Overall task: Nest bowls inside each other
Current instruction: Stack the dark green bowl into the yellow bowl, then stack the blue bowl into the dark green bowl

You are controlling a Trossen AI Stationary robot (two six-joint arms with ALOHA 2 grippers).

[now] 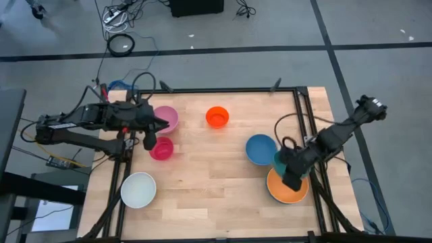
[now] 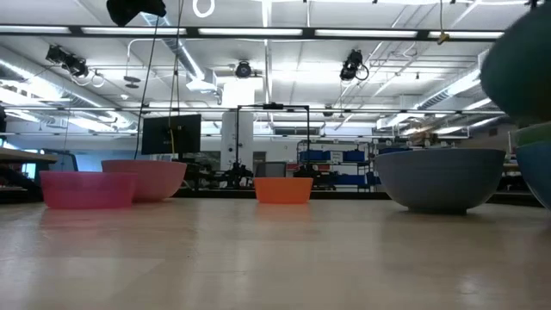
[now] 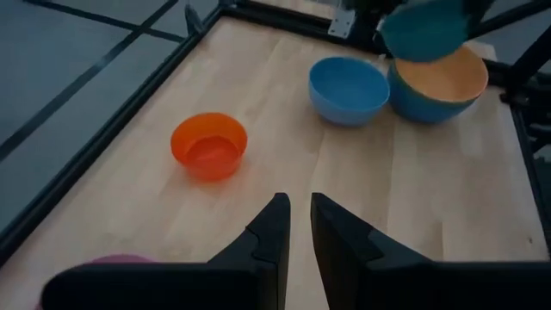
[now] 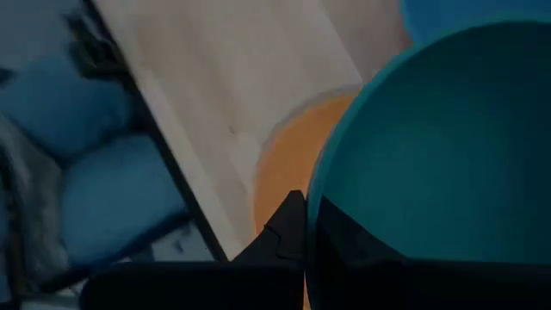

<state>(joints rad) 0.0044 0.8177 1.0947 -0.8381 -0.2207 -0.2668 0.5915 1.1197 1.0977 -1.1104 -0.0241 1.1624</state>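
Observation:
My right gripper [image 4: 310,211] is shut on a teal bowl [image 4: 430,146], lifted over a yellow-orange bowl [image 1: 289,191] that sits nested in a blue bowl [image 3: 430,102] near the table's right edge. In the low view the teal bowl [image 2: 523,69] hangs high at the right. A second blue bowl [image 1: 260,148] stands beside them. My left gripper [image 3: 299,228] hovers at the far left over a pink bowl [image 1: 167,117] and a magenta bowl [image 1: 162,148], its fingers a narrow gap apart with nothing between them. An orange-red bowl [image 1: 217,117] and a white bowl [image 1: 138,190] stand apart. My right gripper pinches the teal bowl's rim [image 4: 317,202], one finger [image 4: 288,226] outside the wall and the other inside the hollow. The fingers come steeply from above. The bowl hangs tilted, clear of the table, above the yellow-orange bowl.
A black frame rail [image 1: 300,108] runs along the table's right side, next to the right arm. Bare wood [image 1: 216,182] lies between the white bowl and the blue bowls. Cables [image 1: 121,44] lie on the floor beyond the far edge.

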